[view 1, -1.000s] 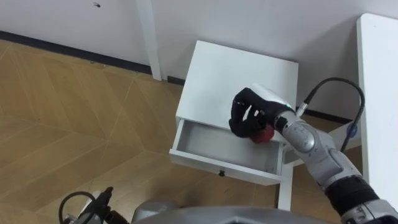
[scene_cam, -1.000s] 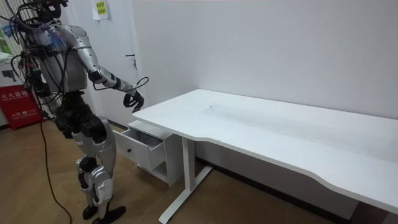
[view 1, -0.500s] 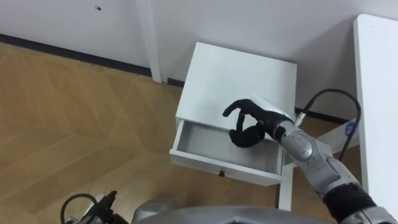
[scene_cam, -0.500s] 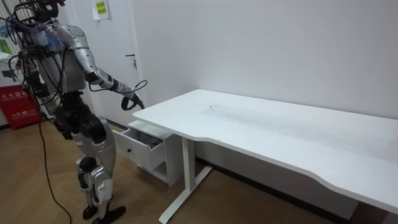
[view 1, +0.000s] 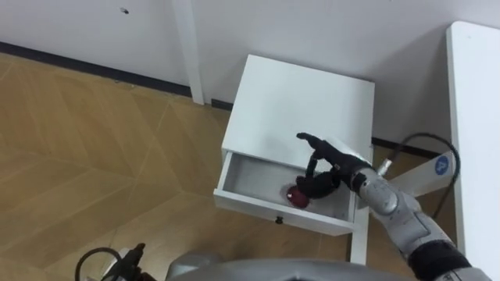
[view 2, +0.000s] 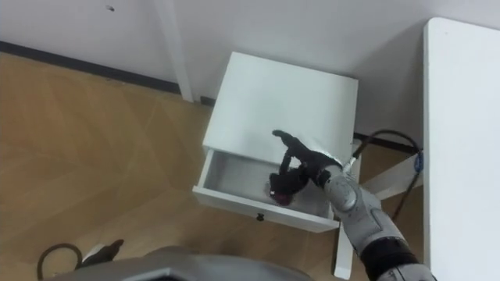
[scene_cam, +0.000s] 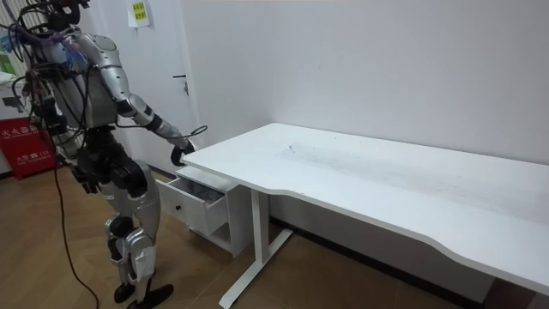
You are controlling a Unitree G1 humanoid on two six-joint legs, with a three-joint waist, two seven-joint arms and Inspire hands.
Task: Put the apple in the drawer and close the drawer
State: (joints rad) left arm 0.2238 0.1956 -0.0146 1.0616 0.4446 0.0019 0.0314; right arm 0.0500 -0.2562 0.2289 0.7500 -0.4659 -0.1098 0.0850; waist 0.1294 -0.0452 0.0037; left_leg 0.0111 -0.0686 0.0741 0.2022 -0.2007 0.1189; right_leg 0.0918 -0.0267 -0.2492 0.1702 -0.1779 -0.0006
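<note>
Right hand hangs over the open drawer, fingers apart and loose, one stretched out toward the cabinet's top and the others drooping into the drawer; it grips nothing. The apple, dark red, lies on the drawer's floor close to the front wall, a little right of the middle, just beside the drooping fingertips. Whether they touch it cannot be told.

The drawer is pulled well out of a small white cabinet with a bare top. A small dark knob sits at the middle of the drawer's front. The hand and forearm cover the right rear part of the drawer's inside.

A yellow label is stuck high on the wall, its print too small to read. A red thing at the room view's left edge bears white characters.

The cabinet stands on a wooden floor against a white wall, with a long white counter at its right. In the room view the counter's near corner reaches over the cabinet, and its white leg stands just beside the drawer's right end. The robot stands upright in front of the cabinet, right arm stretched down to it.

The left hand is a dark shape at the left eye view's bottom edge; it is open.
</note>
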